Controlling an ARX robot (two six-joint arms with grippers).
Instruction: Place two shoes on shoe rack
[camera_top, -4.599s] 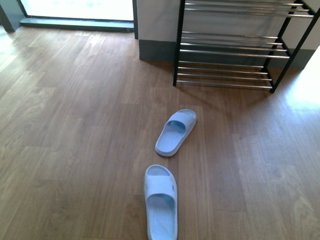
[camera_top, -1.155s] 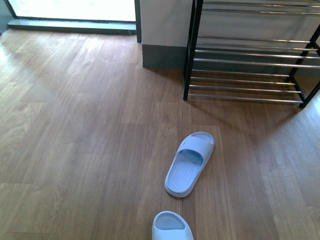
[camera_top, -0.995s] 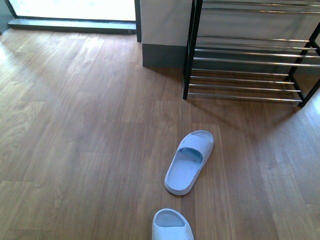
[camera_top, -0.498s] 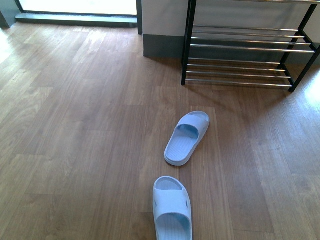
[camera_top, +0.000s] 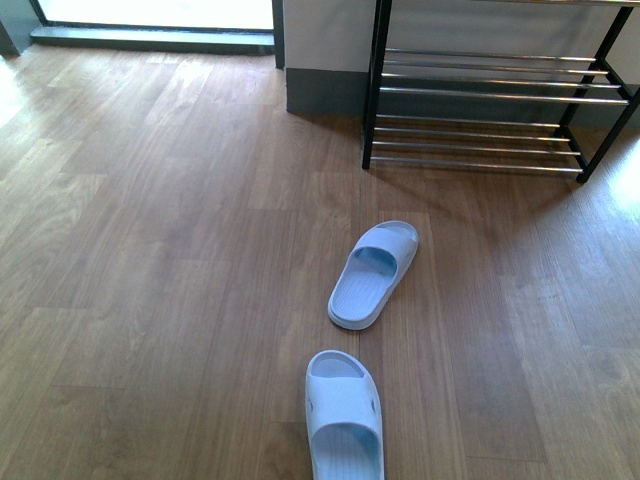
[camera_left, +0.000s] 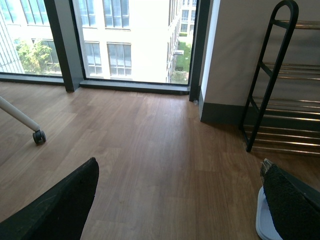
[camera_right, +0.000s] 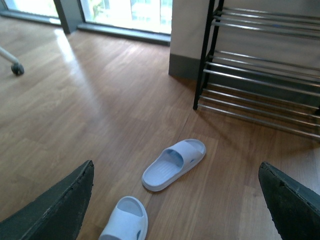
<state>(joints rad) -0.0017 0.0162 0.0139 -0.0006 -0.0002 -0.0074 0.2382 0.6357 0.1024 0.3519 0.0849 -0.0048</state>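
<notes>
Two pale blue slide sandals lie on the wooden floor. The far shoe (camera_top: 373, 273) (camera_right: 173, 164) rests at an angle, toe toward the shoe rack (camera_top: 490, 90) (camera_right: 260, 75) (camera_left: 280, 100). The near shoe (camera_top: 343, 415) (camera_right: 125, 220) lies at the lower edge of the front view. My left gripper (camera_left: 180, 200) is open above bare floor, a shoe's edge (camera_left: 261, 220) showing by one finger (camera_left: 290, 205). My right gripper (camera_right: 175, 205) is open, well above both shoes. Neither arm shows in the front view.
A grey-based white wall pillar (camera_top: 325, 60) stands left of the rack. Floor-to-ceiling windows (camera_left: 130, 40) run along the back. A white leg with a castor wheel (camera_left: 39, 136) (camera_right: 17, 69) stands off to the left.
The front view has pulled back: the shoes and rack sit higher in the picture and the near shoe shows more fully than a second ago. Almost nothing differs from half a second ago.
</notes>
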